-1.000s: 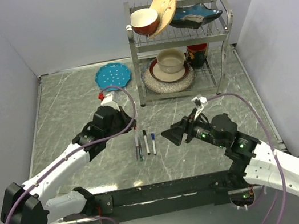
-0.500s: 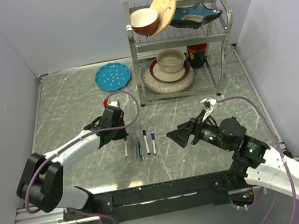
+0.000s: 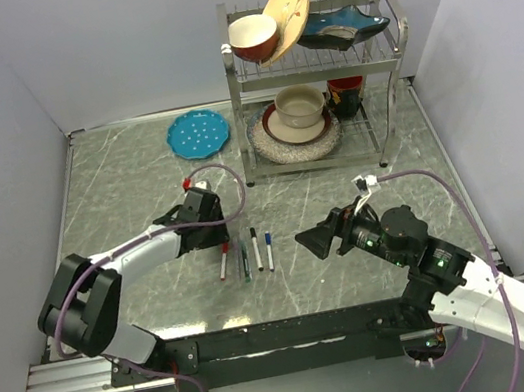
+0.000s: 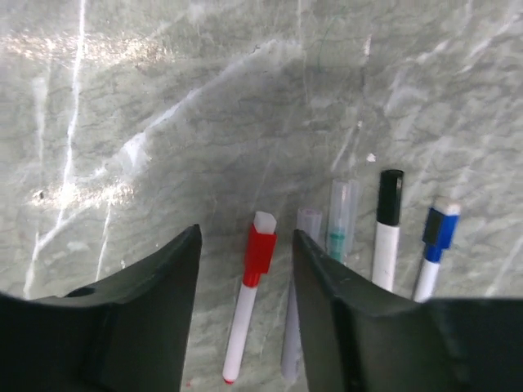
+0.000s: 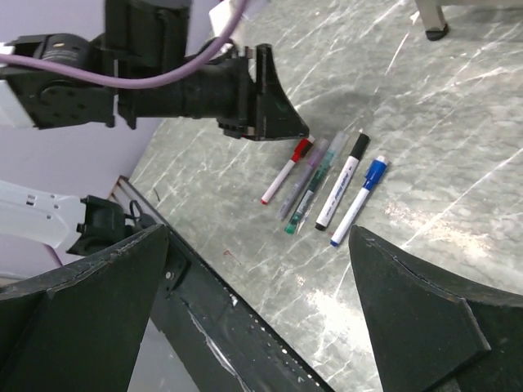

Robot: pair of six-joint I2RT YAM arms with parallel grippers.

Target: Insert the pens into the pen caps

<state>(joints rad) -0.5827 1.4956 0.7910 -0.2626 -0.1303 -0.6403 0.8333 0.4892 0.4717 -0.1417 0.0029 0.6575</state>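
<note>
Red cap (image 4: 260, 255) sits on the end of the red pen (image 4: 241, 331), which lies flat on the table (image 4: 163, 122) in the gap between the left fingers (image 4: 155, 310). These stand apart and touch nothing. Just beside it lie the purple pen, green pen (image 4: 337, 224), black pen (image 4: 386, 237) and blue pen (image 4: 433, 245), all roughly parallel. Black and blue wear caps; the green one's end is too pale to read. Right fingers (image 5: 425, 327) are spread wide and empty, hovering well apart from the row.

The work looks near done. The risk lies in the left arm's leaving: its fingers flank the red pen closely, and a slanting lift could nudge the barrel and roll it into the purple pen. Whether the red cap is pushed fully home I cannot tell; if loose, a knock might part it.
</note>
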